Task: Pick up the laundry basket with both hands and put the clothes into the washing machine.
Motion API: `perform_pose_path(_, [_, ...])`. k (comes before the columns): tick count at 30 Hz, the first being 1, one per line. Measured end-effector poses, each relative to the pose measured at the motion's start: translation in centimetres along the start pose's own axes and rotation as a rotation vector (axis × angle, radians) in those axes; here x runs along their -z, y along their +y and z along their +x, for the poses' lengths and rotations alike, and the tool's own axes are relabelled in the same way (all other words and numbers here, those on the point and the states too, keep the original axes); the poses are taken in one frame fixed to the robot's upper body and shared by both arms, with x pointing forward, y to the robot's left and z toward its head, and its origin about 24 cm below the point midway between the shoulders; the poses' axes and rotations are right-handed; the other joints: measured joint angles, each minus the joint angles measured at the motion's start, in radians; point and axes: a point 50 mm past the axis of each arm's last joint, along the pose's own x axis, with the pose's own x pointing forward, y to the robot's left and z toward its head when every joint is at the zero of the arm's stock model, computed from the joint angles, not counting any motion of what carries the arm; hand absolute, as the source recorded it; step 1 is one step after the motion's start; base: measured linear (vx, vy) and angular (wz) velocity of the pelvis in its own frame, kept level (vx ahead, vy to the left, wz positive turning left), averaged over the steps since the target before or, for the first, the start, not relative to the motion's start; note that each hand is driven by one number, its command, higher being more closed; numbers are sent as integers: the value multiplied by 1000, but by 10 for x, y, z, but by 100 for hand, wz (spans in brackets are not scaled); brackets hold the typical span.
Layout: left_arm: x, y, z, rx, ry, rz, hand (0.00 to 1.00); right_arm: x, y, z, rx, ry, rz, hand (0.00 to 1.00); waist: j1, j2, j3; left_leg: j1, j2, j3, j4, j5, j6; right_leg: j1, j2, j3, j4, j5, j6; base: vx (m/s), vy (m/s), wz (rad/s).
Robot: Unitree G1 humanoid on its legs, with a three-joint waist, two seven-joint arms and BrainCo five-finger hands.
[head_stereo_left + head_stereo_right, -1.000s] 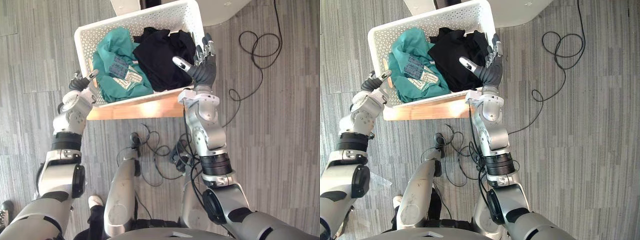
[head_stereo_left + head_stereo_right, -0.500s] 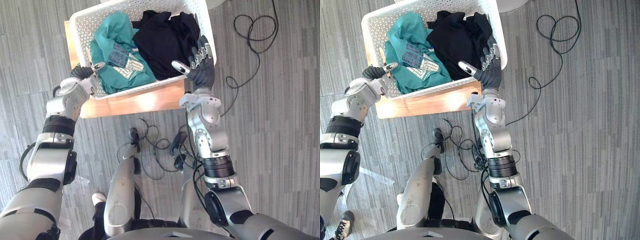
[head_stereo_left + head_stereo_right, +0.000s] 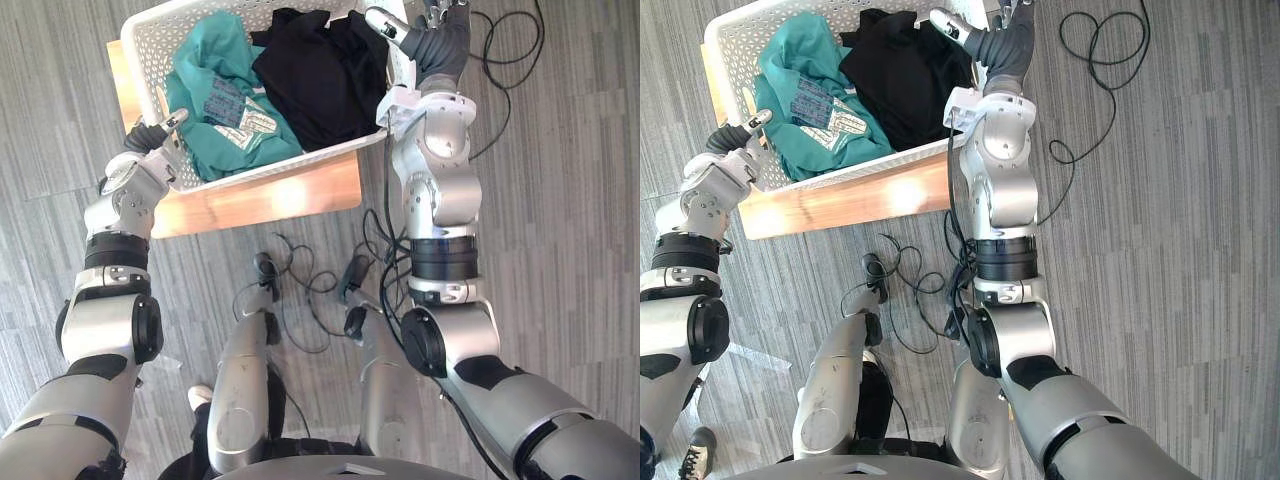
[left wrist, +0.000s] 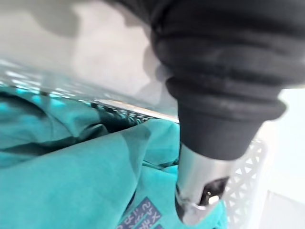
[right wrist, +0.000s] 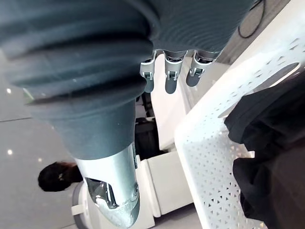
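Note:
The white perforated laundry basket [image 3: 300, 162] rests on a low wooden table [image 3: 270, 195]. Inside lie a teal garment [image 3: 215, 110] and a black garment [image 3: 320, 75]. My left hand [image 3: 148, 135] is at the basket's near left corner, its thumb [image 4: 200, 191] hooked over the rim above the teal cloth and the hand's palm facing the outer wall. My right hand [image 3: 440, 40] is up by the basket's far right corner, fingers [image 5: 167, 76] straight and thumb spread over the black garment, a little apart from the basket's rim [image 5: 214, 191].
Grey striped carpet [image 3: 560, 200] surrounds the table. A white appliance [image 5: 167, 186] stands just past the basket's far end in the right wrist view. A person's dark-haired head [image 5: 52, 176] shows beyond it.
My right arm has stretched out and its open hand has slid from the basket's near right corner toward the far right corner. The left hand stays on the rim. The camera has shifted.

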Motion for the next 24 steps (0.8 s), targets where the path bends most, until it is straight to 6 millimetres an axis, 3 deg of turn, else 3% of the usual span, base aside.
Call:
perform_pose_path(7, [-6,1,0,14,-62,-40,0,17,-20,37,-114,191,-28,0,-2,0,0,-28,14,-16,15,1,1,0,20,-10,-31,20,-4,6,-9,1])
perform_pose_path(13, [-7,1,1,29,-86,-45,0,27,-30,45,-220,287,-131,0,-2,1,-1,-34,16,-25,13,5,-1,0,22,-21,-31,20,-4,29,-29,4])
perform_pose_path(24, [-14,7,3,17,-107,-36,0,33,-19,45,-332,322,-327,0,-4,2,-1,-33,18,-24,-8,21,-3,0,29,-24,-49,25,-12,18,-28,-1])
